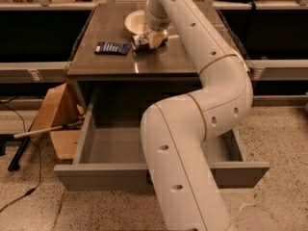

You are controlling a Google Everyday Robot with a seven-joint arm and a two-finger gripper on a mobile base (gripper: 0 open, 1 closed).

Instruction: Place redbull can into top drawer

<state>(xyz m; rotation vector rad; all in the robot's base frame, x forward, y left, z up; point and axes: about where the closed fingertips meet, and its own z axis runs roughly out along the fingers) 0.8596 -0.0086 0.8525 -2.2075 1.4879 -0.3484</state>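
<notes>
The redbull can (140,42) lies on its side on the brown table top, next to a cream bowl. My gripper (155,39) is down at the can's right end, touching or around it; the arm comes over from the right. The top drawer (101,173) is pulled wide open below the table top, grey, and nothing shows inside it. My arm's big white link covers the drawer's middle and its handle.
A flat dark blue packet (112,47) lies left of the can. A cream bowl (134,21) sits behind the can. A cardboard box (57,115) and a long-handled tool (33,133) stand on the floor left of the drawer.
</notes>
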